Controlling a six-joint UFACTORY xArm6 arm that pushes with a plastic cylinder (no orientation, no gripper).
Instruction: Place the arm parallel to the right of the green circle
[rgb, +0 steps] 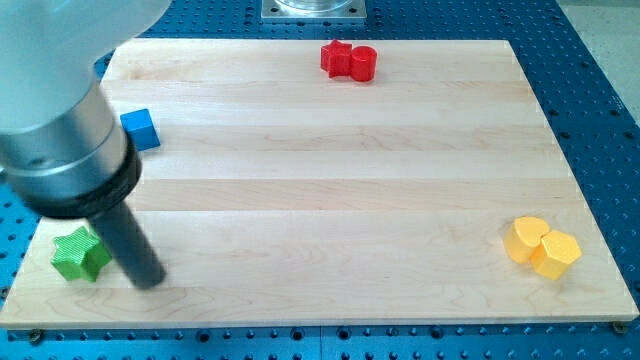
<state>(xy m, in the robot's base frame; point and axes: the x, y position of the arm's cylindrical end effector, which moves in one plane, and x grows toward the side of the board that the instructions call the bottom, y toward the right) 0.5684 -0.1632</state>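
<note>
My tip (151, 281) rests on the wooden board (330, 200) near the view's bottom left. A green star (80, 253) lies just to the tip's left, close to it; I cannot tell whether they touch. No green circle shows in the view; the arm's large grey body covers the board's upper left corner and may hide blocks there.
A blue cube (140, 128) sits at the view's left, beside the arm's body. A red star (336, 57) and a red cylinder (363, 63) touch at the top centre. Two yellow blocks, a heart (525, 238) and a hexagon (557, 254), touch at the bottom right.
</note>
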